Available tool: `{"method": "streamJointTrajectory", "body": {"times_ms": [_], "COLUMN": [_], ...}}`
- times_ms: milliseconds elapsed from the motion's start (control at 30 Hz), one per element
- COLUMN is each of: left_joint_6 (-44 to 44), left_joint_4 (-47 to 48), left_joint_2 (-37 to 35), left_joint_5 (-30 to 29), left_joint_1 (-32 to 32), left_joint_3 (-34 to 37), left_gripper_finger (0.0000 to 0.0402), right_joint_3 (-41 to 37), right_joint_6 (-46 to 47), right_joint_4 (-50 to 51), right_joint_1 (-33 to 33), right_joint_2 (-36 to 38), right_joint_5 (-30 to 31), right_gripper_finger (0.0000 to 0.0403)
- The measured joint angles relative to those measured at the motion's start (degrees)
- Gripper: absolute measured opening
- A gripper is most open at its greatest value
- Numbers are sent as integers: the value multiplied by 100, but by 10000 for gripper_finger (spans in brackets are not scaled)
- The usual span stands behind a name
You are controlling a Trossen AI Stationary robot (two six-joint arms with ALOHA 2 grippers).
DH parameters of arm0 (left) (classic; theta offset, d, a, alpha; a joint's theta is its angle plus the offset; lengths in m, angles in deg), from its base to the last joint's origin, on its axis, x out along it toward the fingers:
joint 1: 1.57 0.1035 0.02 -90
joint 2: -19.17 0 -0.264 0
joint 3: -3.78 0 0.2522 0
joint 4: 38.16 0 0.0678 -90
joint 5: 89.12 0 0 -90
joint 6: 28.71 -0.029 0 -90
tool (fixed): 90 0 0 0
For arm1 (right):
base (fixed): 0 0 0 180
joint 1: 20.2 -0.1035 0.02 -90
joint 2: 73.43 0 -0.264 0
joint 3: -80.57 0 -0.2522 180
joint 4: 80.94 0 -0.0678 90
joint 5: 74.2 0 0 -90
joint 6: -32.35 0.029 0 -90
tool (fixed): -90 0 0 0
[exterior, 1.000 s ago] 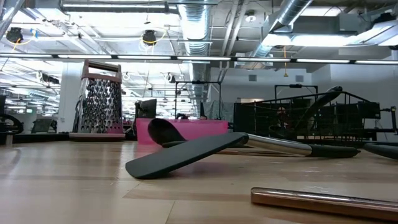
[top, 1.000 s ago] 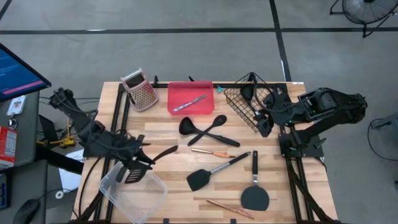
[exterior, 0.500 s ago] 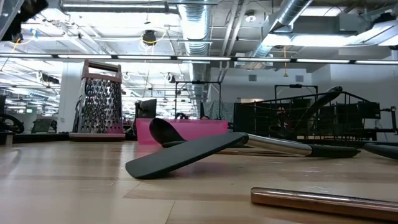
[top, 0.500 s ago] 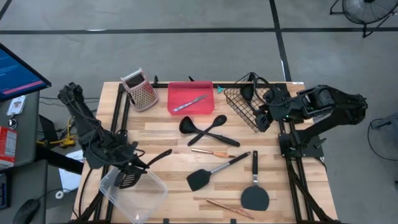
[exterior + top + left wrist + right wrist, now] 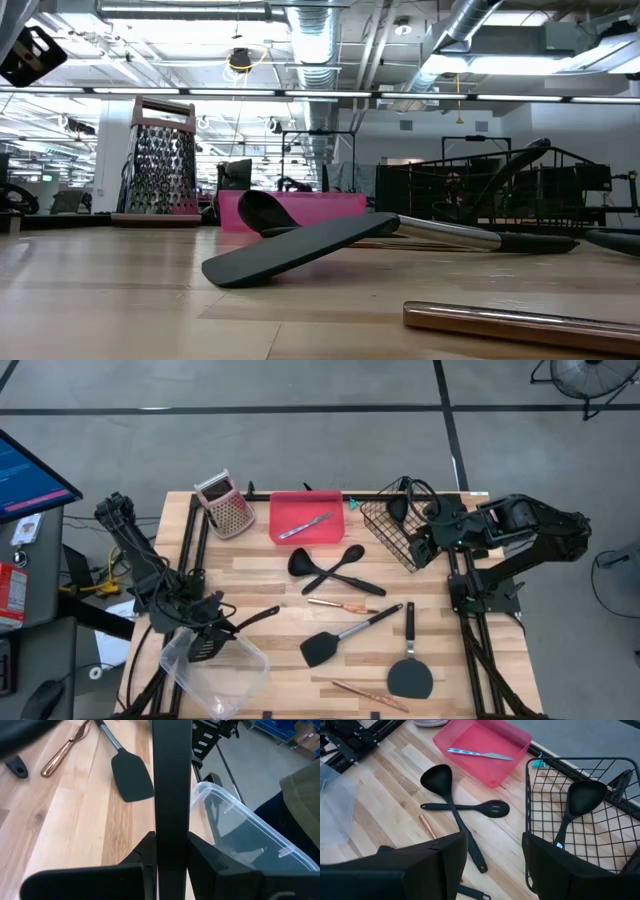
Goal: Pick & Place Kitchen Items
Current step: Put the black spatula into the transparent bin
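Observation:
My left gripper (image 5: pixel 207 624) is shut on a black slotted turner (image 5: pixel 203 647) at the table's near left. The turner's head is over the clear plastic container (image 5: pixel 225 672). My right gripper (image 5: pixel 424 546) is open and empty beside the wire basket (image 5: pixel 392 528), which holds a black ladle (image 5: pixel 572 805). Loose on the wood lie a black ladle (image 5: pixel 300 564), a slotted spoon (image 5: pixel 343 559), a black spatula (image 5: pixel 328 647), a black turner (image 5: pixel 410 676) and two copper pieces (image 5: pixel 340 605) (image 5: pixel 360 694). My left gripper pinches the slotted turner's handle (image 5: pixel 171 815) between its two fingers (image 5: pixel 146 854), at the handle's head end (image 5: pixel 216 628). The fingers lie across the handle and come slanting from above. The turner is lifted off the table, with its free handle end (image 5: pixel 272 611) pointing toward the table's middle.
A red tray (image 5: pixel 282 532) with a silver knife (image 5: pixel 306 525) stands at the far middle. A metal grater with a pink top (image 5: pixel 224 506) stands left of it. The loose utensils fill the table's middle and near right.
My left gripper has carried the slotted turner a little toward the table's near left corner, so its head is farther over the clear container. My right gripper has drawn back slightly toward the far edge, beside the basket.

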Motion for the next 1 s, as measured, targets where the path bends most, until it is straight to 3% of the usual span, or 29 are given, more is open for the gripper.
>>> {"method": "streamJointTrajectory", "body": {"times_ms": [267, 733, 1000], "left_joint_6": [-76, -210, -330], "left_joint_4": [1, -118, -396], "left_joint_2": [4, -3, -204], "left_joint_5": [22, 20, -12], "left_joint_1": [2, 75, 420], "left_joint_3": [11, 11, -326], "left_gripper_finger": [79, 196, 214], "right_joint_3": [0, 0, 1], "right_joint_6": [-1, -48, -63], "right_joint_4": [0, 0, 0], "right_joint_1": [166, 209, 209], "right_joint_2": [0, 0, -17], "right_joint_5": [-1, 7, 1], "right_gripper_finger": [188, 188, 188]}}
